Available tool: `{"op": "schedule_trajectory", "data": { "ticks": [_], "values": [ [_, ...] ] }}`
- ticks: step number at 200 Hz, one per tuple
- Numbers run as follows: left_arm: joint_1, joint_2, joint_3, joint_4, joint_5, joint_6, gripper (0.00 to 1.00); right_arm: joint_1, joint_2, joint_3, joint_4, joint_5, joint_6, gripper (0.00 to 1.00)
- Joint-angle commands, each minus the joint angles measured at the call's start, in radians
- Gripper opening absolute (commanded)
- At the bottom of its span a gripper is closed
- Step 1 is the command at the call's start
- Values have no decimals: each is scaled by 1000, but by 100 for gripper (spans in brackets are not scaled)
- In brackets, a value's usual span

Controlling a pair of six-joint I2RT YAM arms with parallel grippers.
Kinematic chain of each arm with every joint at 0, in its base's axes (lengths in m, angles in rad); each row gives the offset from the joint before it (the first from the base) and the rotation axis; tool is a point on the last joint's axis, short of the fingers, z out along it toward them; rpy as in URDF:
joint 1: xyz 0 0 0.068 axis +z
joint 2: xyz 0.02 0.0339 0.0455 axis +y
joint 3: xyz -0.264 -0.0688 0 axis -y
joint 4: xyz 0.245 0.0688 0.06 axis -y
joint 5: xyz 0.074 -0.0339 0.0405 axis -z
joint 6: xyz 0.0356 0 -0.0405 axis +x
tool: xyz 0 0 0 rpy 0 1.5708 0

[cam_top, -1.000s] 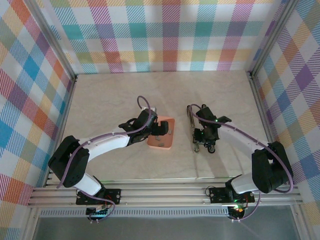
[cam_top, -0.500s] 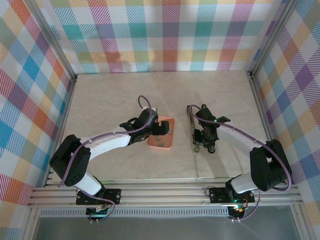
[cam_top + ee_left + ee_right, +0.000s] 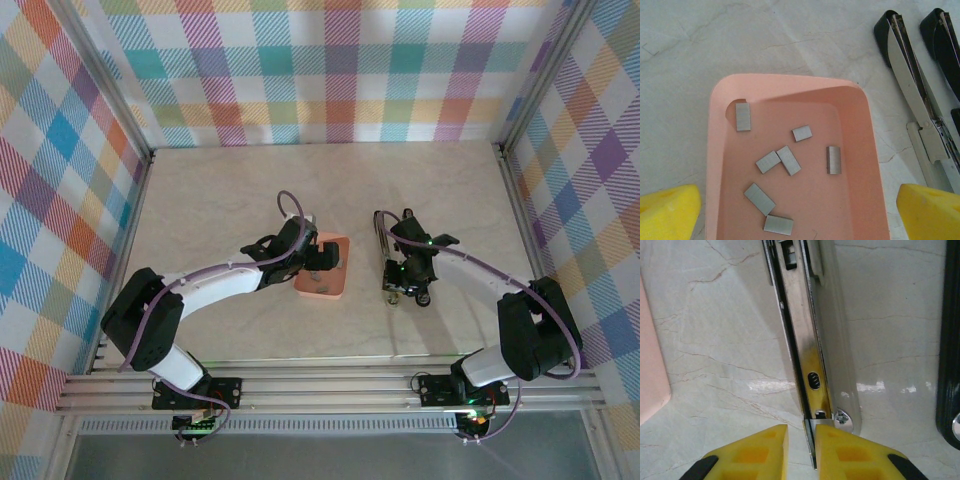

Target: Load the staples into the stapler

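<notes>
Several grey staples (image 3: 789, 160) lie loose in the salmon-pink tray (image 3: 790, 82), which sits at mid table (image 3: 312, 290). My left gripper (image 3: 800, 215) hangs over the tray, open, its yellow fingertips (image 3: 667, 212) spread past both tray sides and nothing between them. It shows from above at the tray's far end (image 3: 322, 258). The stapler (image 3: 912, 90) lies opened flat to the tray's right (image 3: 390, 268), its metal channel bare (image 3: 805, 330). My right gripper (image 3: 802, 450) is part open at the near end of that channel.
A second, black stapler (image 3: 947, 340) lies along the right of the channel. The tray's edge (image 3: 650, 365) is close on the channel's left. Bare marble-patterned table lies beyond both arms, closed in by plaid walls (image 3: 330, 80).
The right jaws have narrowed slightly at the stapler's end, and the right wrist has crept a little towards the tray. The left arm has barely moved.
</notes>
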Motion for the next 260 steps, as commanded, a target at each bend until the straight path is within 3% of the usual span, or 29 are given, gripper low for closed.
{"op": "schedule_trajectory", "data": {
  "ticks": [1, 74, 186, 260],
  "values": [
    [-13, 4, 24, -2, 7, 5, 100, -8, 5, 7, 2, -21, 7, 22],
    [-12, -6, 10, -2, 1, 2, 100, -14, -5, 48, -62, 42, -4, 36],
    [-13, -9, 6, -2, -3, 1, 100, -15, 53, 23, 6, -58, 18, 36],
    [-13, -9, 3, -2, -2, 3, 100, -14, 54, 26, 7, -61, 22, 34]
  ]
}}
